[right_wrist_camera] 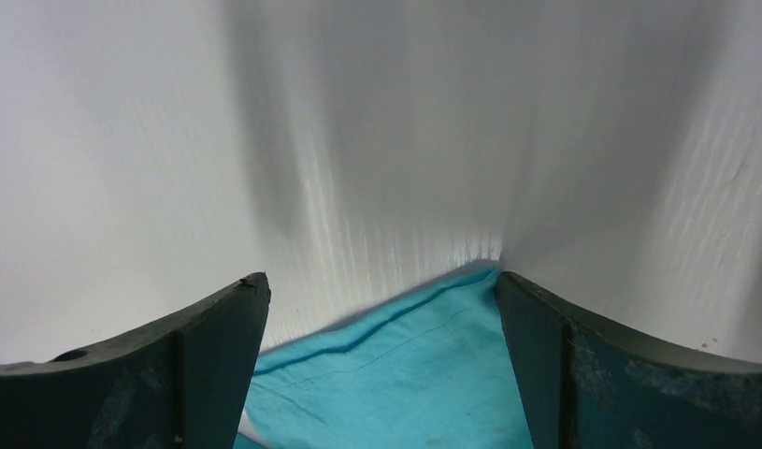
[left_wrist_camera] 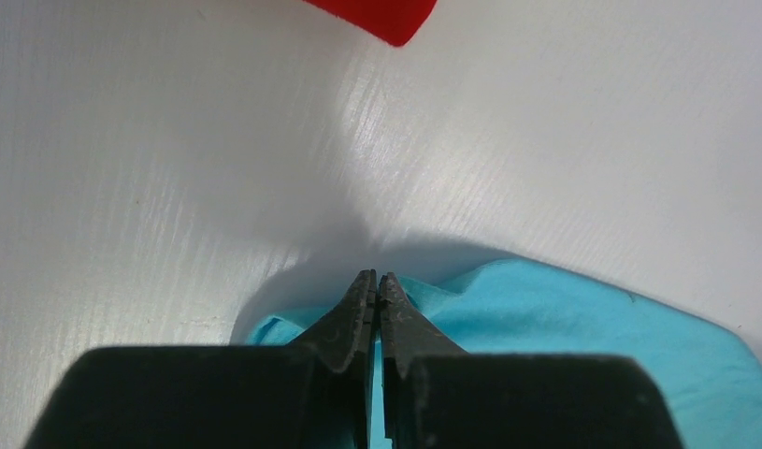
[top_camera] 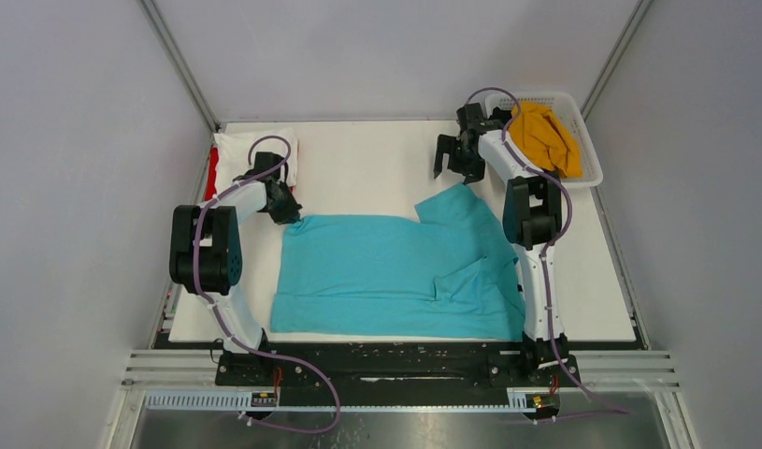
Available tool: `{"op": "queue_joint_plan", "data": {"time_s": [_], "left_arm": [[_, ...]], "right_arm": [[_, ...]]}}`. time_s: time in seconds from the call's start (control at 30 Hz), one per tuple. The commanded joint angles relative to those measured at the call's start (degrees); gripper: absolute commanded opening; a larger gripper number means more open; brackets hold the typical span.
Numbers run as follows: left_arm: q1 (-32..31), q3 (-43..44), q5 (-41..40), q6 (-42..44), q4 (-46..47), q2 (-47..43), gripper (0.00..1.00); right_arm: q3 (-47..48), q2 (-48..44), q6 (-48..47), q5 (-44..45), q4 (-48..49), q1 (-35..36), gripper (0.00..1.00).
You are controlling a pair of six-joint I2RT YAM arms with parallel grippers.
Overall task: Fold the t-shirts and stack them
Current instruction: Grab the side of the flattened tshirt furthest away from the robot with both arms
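A teal t-shirt (top_camera: 395, 273) lies spread on the white table, partly folded at its right side. My left gripper (top_camera: 285, 211) is shut on the shirt's far left corner (left_wrist_camera: 293, 327), with teal cloth between the jaws. My right gripper (top_camera: 454, 159) is open and empty, hovering just beyond the shirt's far right sleeve (right_wrist_camera: 424, 365). A folded white t-shirt (top_camera: 255, 154) lies over a red one (top_camera: 211, 173) at the far left; the red cloth (left_wrist_camera: 377, 17) shows in the left wrist view. An orange t-shirt (top_camera: 543, 137) lies in a white basket (top_camera: 594, 161).
The basket stands at the table's far right corner, right beside my right arm. Grey walls with metal frame posts enclose the table. A black rail runs along the near edge (top_camera: 395, 360).
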Motion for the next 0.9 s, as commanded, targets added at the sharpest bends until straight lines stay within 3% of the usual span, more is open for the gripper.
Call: {"op": "queue_joint_plan", "data": {"time_s": [0.0,0.17,0.33,0.47,0.67,0.73,0.87], "left_arm": [[-0.15,-0.39,1.24,0.5,1.68,-3.3,0.0],[-0.16,-0.75,1.37,0.41,1.63,-3.75,0.0],[-0.15,-0.97,1.43,0.28,1.83,-4.35,0.0],[-0.15,-0.92,1.55,0.26,1.84,-4.48,0.0],[-0.16,-0.49,1.02,0.32,1.11,-5.23,0.0],[-0.15,-0.65,0.89,0.27,1.06,-6.07,0.0],[-0.28,-2.53,1.0,-0.88,1.01,-8.5,0.0]], "right_arm": [[-1.84,-1.12,1.31,-2.95,-4.91,0.22,0.98],[-12.01,-6.87,-0.21,-2.14,-0.34,0.88,0.9],[-15.76,-9.77,-1.93,2.18,0.19,1.55,0.8],[-14.45,-8.63,-1.9,2.92,0.18,1.63,0.56],[-14.06,-9.57,-1.71,2.96,1.51,1.64,0.09],[-14.55,-11.56,-2.27,2.47,1.87,1.72,0.01],[-23.74,-21.06,-3.12,2.56,5.97,2.36,0.0]]}}
